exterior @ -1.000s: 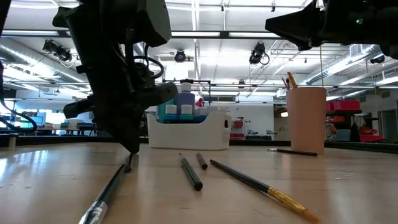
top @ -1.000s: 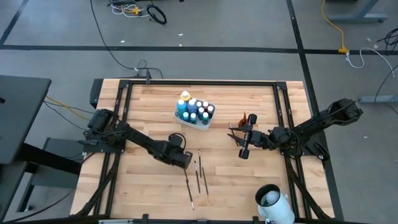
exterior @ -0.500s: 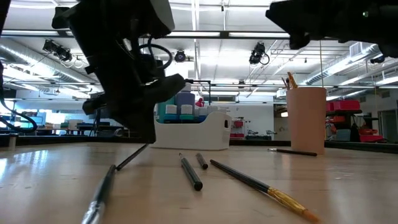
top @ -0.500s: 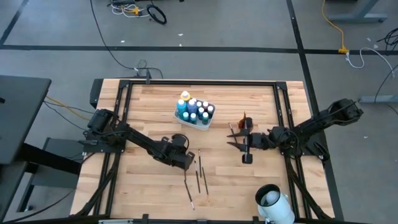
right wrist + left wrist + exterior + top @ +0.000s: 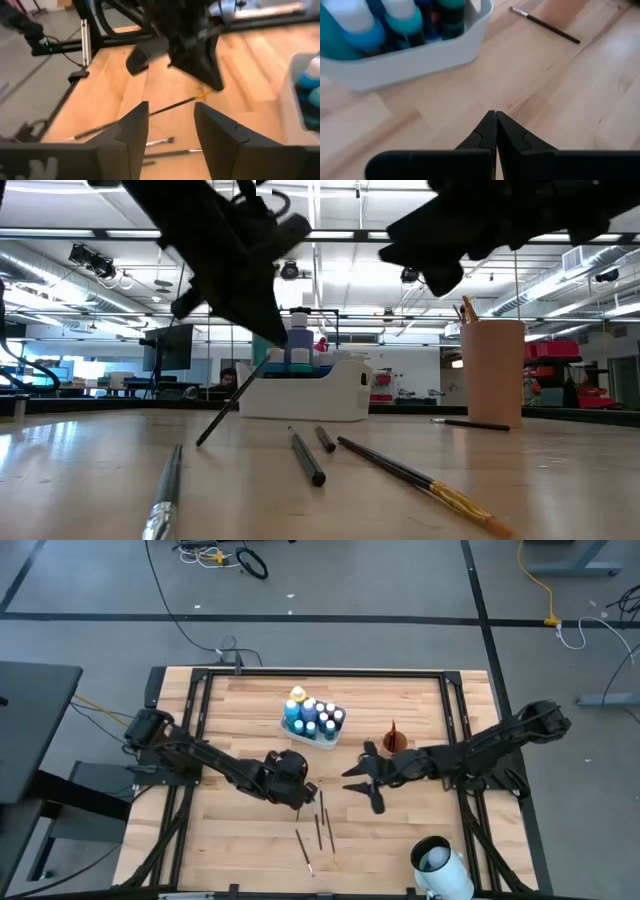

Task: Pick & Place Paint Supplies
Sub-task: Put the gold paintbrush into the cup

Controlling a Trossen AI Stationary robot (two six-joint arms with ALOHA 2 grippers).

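My left gripper point(image 5: 303, 792) hangs above the table's middle, shut on a thin dark paintbrush point(image 5: 232, 405) that slants down from it. My right gripper point(image 5: 362, 783) stands open a little to its right, pointing at it, with nothing between its fingers point(image 5: 135, 132). Four more brushes point(image 5: 318, 828) lie flat on the wood nearer the front edge. Paint bottles point(image 5: 312, 716) stand in the white tray point(image 5: 345, 395) farther back. An orange-brown cup point(image 5: 492, 370) with brushes standing in it is at the right. My left gripper pinches the paintbrush between its two fingers near the gold ferrule at its upper end point(image 5: 202, 94). The fingers come from above, slanting down, and lie across the brush. The brush slopes down below them; whether its low end point(image 5: 202, 440) touches the wood, I cannot tell.
One brush point(image 5: 470, 423) lies on the table beside the cup. A white cylinder point(image 5: 440, 865) stands at the near right corner. A black frame point(image 5: 320, 673) runs round the tabletop. Bare wood shows at the near left.
My left gripper has risen and rolled, still shut, taking the brush's held end up off the table, so the brush now slants. My right gripper has moved toward the table's left, toward the left gripper, has rolled, and its fingers stand wider apart.
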